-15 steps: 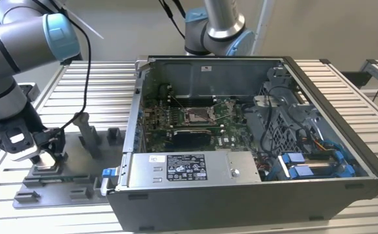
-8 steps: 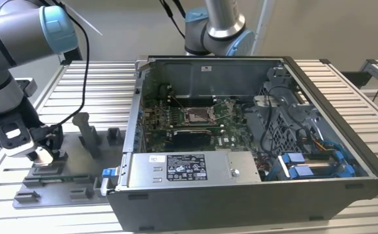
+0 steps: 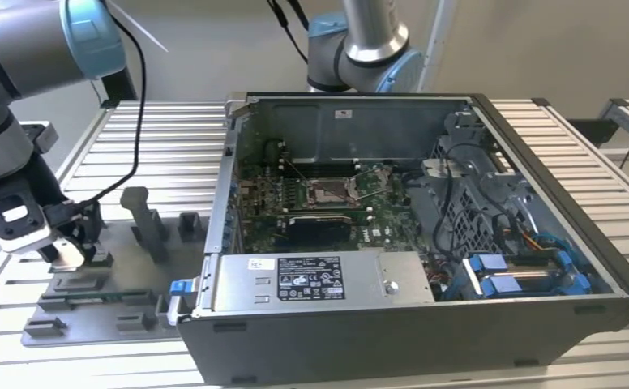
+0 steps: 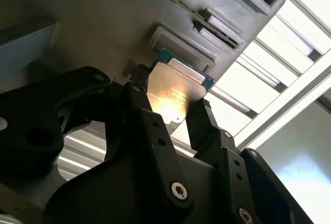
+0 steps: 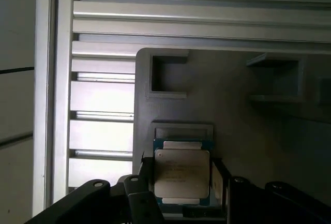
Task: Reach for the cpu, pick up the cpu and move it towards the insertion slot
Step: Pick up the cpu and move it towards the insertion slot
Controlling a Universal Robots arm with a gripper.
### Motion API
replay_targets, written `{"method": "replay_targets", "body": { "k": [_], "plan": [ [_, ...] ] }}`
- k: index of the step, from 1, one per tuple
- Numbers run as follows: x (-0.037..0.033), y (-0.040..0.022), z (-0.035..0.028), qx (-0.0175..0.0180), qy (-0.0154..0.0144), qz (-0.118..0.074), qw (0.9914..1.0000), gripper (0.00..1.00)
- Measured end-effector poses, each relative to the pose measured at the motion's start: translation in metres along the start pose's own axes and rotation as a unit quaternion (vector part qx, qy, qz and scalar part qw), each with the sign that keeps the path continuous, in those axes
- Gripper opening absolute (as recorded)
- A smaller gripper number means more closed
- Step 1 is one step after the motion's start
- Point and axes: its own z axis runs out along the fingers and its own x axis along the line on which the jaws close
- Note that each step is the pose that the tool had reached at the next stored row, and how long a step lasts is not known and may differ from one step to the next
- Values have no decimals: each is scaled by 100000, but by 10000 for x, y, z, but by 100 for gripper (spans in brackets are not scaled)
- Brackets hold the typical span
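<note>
Our claw (image 5: 181,195) is clenched on the cpu (image 5: 182,172), with its fingers (image 5: 145,182) against two opposite edges. The cpu is at its recess in the grey tray (image 5: 232,105), well apart from the slot (image 3: 326,192). We judge the cpu light, stiff, smooth-topped and fragile underneath, so an edge grip with modest force suits it.

Slants down along the exterior view's left edge as a thick grey arm (image 3: 1,105) with a blue joint cap (image 3: 90,32). Ends in a wrist (image 3: 17,207) turned downward, with the end effector (image 3: 68,253) hanging low beneath it. In both wrist views, clamps two black fingers (image 4: 204,123) against opposite edges of the cpu (image 5: 182,175), one on each side and touching. Backed by black linkage bars (image 4: 155,146) studded with bolt heads.
</note>
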Motion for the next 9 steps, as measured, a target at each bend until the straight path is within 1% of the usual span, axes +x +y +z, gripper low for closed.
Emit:
{"method": "replay_targets", "body": {
  "k": [2, 5, 7, 9],
  "plan": [
    [0, 1, -25, 79, 1, -2, 100000, 0],
    [0, 2, -44, 233, 7, -4, 100000, 0],
    [0, 2, -50, 246, 1, -2, 100000, 0],
    [0, 3, -68, 257, 11, -1, 100000, 0]
  ]
}}
